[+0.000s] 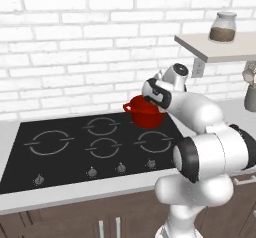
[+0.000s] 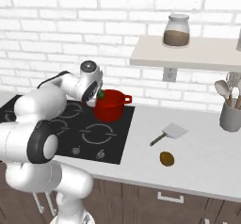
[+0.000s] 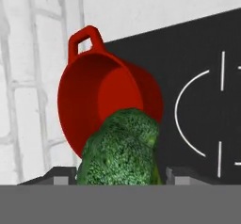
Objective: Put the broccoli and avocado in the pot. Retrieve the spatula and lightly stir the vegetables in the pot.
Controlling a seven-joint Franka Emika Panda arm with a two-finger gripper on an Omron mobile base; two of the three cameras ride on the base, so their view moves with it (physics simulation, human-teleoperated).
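Broccoli [image 3: 123, 148] sits pinched between the two fingertips of the tool [image 3: 121, 177], carried above the cooktop [image 1: 65, 157] so it can be dropped straight into the pot [image 3: 103, 105]. In the hand view the floret hangs in front of the red pot's open mouth, which looks bare inside, so I judge the release is close but not yet due. The pot stands on the rear burner beside the brick wall [image 1: 75, 42]. Over on the tabletop [image 2: 207, 171], the avocado [image 2: 166, 159] and the spatula [image 2: 170, 133] lie near each other, well apart from the pot, waiting for later steps. A glass jar [image 2: 176, 30] rests on the shelf [image 2: 188, 53].
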